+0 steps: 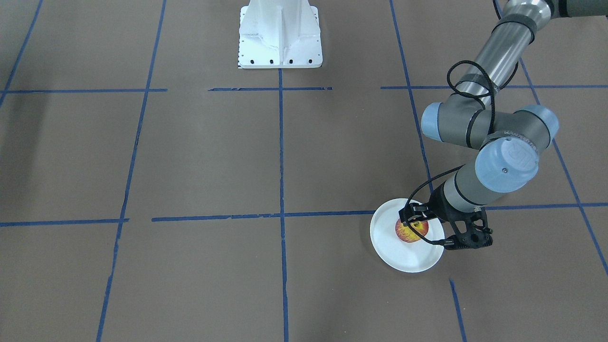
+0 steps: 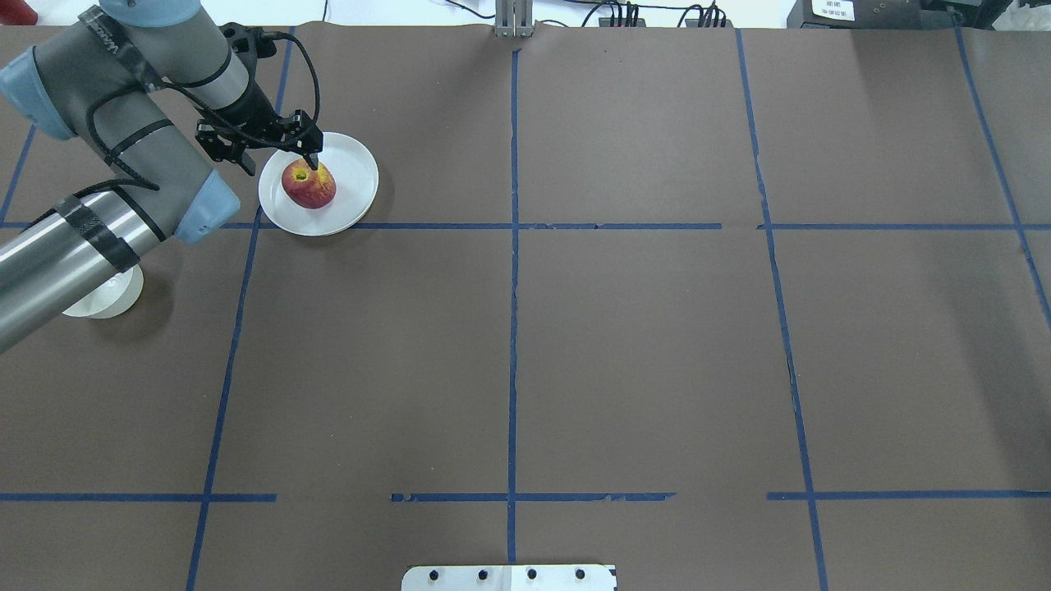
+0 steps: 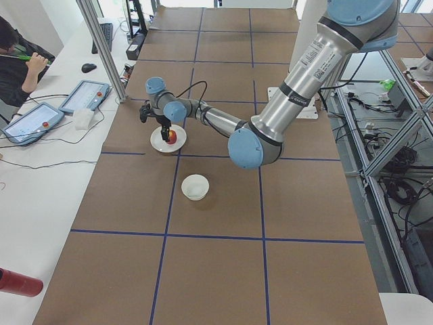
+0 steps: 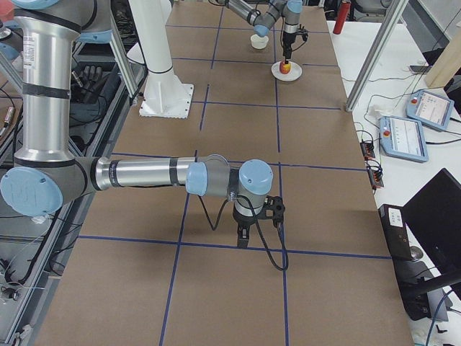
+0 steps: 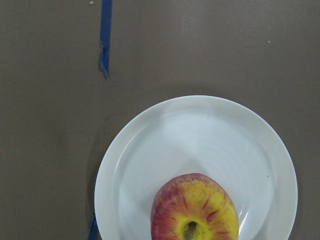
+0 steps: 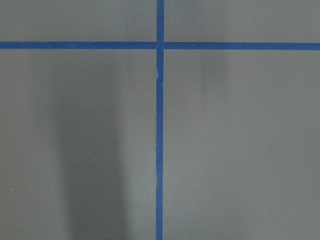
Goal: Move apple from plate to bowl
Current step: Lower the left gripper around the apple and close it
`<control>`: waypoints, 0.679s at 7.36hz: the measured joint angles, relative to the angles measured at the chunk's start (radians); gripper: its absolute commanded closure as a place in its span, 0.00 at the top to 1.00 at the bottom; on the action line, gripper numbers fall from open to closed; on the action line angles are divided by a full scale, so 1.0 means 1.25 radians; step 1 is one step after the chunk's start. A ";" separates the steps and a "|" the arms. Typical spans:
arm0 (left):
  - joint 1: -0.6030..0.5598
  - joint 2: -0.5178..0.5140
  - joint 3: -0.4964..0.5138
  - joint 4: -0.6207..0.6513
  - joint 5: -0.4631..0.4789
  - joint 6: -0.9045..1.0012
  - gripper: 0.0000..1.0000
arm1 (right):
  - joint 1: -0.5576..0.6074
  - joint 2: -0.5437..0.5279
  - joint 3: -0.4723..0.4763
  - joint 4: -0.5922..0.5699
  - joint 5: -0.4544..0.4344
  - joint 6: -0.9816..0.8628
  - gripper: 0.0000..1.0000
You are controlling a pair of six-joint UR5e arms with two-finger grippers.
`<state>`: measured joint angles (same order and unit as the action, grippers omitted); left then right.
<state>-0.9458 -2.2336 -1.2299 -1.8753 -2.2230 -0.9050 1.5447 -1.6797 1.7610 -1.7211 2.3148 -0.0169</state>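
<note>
Overhead exterior: apple (image 2: 309,185) lies on the plate (image 2: 355,164), far left. The left end effector (image 2: 308,156) hangs just over it, spread open. Exterior left: bowl (image 3: 195,187) is empty, so the transfer looks undone. Exterior right: right end effector (image 4: 258,232), state unclear.

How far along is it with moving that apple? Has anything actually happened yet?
Nothing is finished: the apple sits on the plate. In hand: the left pincer hangs open over the plate with one finger just above the apple, which is not gripped yet. Left to do: close on the apple, lift it and carry it to the bowl, which stands empty nearby.
</note>
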 measured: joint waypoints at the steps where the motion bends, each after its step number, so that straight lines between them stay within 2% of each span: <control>1: 0.004 -0.004 0.007 -0.005 0.000 -0.003 1.00 | 0.000 0.000 0.000 0.000 0.000 0.000 1.00; 5: 0.015 -0.017 0.065 -0.075 0.000 -0.024 1.00 | 0.000 0.000 0.000 0.000 0.000 0.000 1.00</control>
<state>-0.9268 -2.2544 -1.1485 -1.9688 -2.2227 -0.9352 1.5447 -1.6797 1.7610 -1.7211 2.3148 -0.0169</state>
